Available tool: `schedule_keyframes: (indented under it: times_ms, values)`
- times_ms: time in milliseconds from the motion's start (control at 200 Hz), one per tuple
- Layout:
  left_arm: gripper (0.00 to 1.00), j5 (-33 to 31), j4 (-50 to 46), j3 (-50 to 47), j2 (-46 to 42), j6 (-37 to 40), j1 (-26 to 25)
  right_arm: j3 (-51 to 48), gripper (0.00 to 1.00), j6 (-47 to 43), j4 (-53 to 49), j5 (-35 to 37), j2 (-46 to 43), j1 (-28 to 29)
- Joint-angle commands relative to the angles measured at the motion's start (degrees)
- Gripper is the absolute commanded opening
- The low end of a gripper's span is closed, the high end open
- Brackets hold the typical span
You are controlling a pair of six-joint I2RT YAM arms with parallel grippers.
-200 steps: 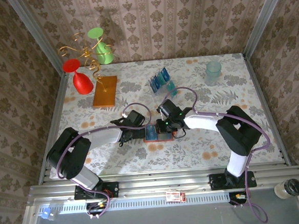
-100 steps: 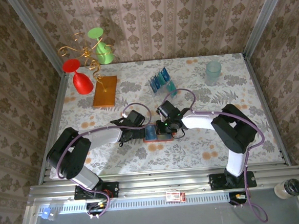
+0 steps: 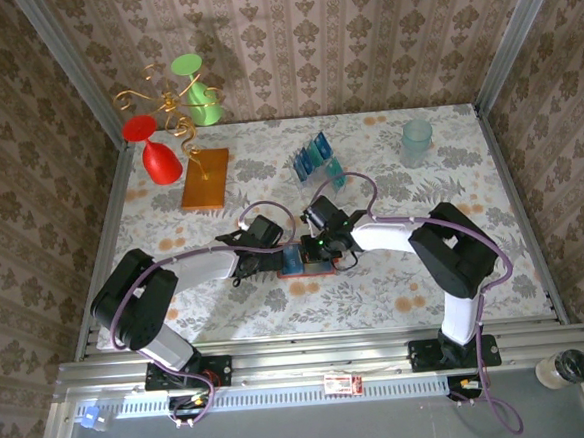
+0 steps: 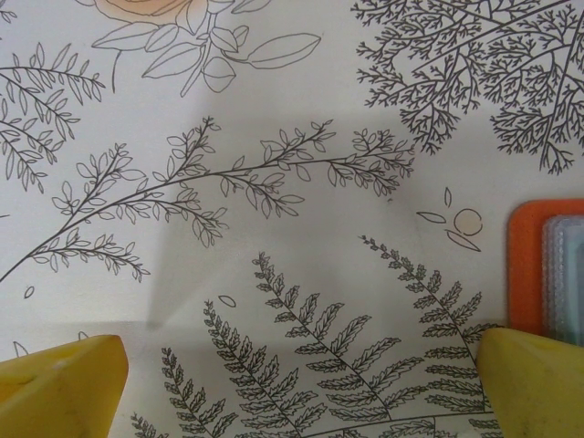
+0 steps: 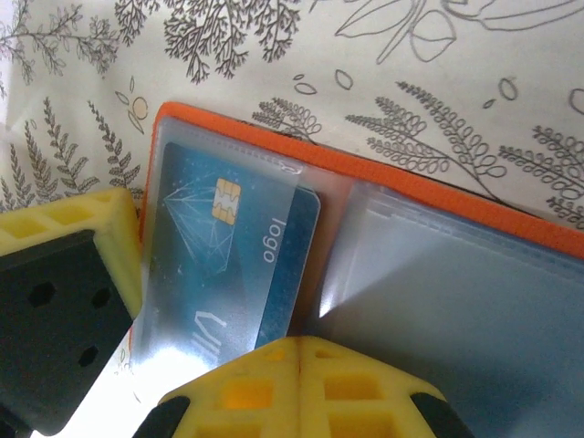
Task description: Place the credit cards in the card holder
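The orange card holder [image 5: 429, 187] lies open on the table, clear pockets up. A dark blue credit card [image 5: 239, 251] with a gold chip sits partway inside the left pocket, its right strip still outside the sleeve. My right gripper [image 5: 301, 360] is shut, its yellow fingertips pressed together against the card's near edge. From above, the right gripper [image 3: 320, 249] is over the card holder [image 3: 311, 272]. My left gripper [image 4: 297, 388] is open and low over the cloth, with the card holder's [image 4: 525, 265] orange edge by its right finger. More credit cards [image 3: 313, 157] stand in a clear rack.
A flat orange-brown slab [image 3: 206, 178] lies at the back left under a gold wire stand with a red glass [image 3: 157, 153] and a green glass [image 3: 198, 90]. A pale tumbler [image 3: 417, 142] stands at the back right. Metal rails edge the floral cloth.
My right gripper has edged slightly left over the card holder and pressed fully shut. The left arm has not moved.
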Motion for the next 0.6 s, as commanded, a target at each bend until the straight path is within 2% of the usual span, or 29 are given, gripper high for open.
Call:
schedule_keyframes:
  times_ms: [0,235,595]
  values:
    - [1.0,0.8,0.1,-0.9,1.3,1.0,0.4,2.5,0.03,-3.0,-3.0,-0.6,1.8,0.8]
    - [1.0,0.2,-1.4,-0.3,-0.4,1.5,1.1,3.9,0.03,-3.7,-4.4,-1.9,2.6,0.9]
    - [1.0,3.6,-2.3,-2.2,-9.6,1.8,7.2,3.8,0.12,-2.4,-5.4,-1.3,-2.4,0.3]
